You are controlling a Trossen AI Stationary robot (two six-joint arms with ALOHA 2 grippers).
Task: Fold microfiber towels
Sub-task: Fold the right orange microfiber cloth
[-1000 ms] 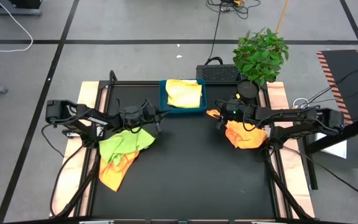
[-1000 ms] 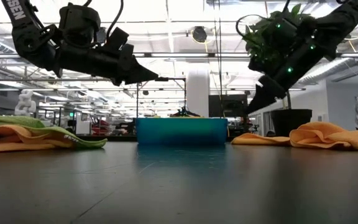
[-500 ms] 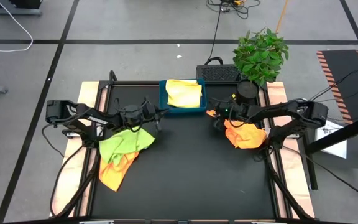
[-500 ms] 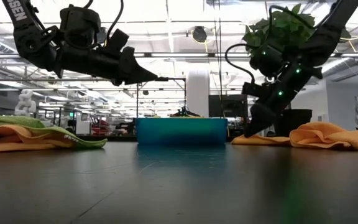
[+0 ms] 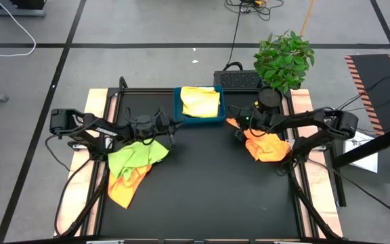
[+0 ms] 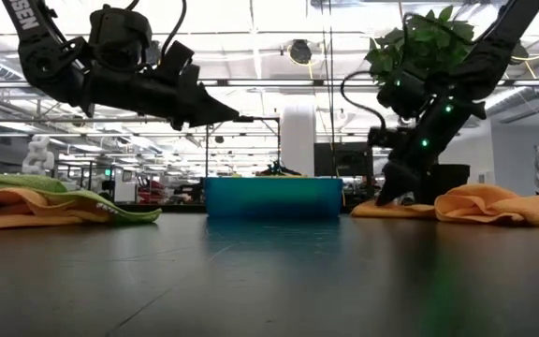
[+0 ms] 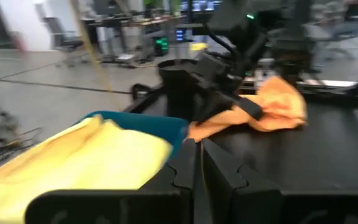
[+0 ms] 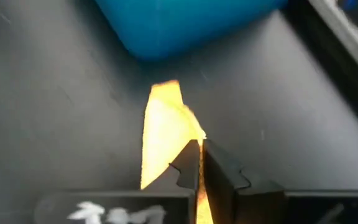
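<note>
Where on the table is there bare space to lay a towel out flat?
The widest bare patch is the black table centre and near edge, between the lime green towel over an orange towel and the right-hand orange towel. The far edge is crowded: blue tray holding a yellow towel, with the right gripper pinching that orange towel's corner.

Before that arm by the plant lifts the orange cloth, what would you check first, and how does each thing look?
1. Right gripper shut on the orange towel's corner: ok, fingers pinch its tip.
2. Rest of that towel free to lift: ok, nothing lies on it.
3. Blue tray clear of the pinched corner: ok, apart but near.
4. Left gripper out of the way: ok, shut, empty, raised above the table.
5. Green towel pile undisturbed: ok.
6. Grip strong enough: cannot tell.
</note>
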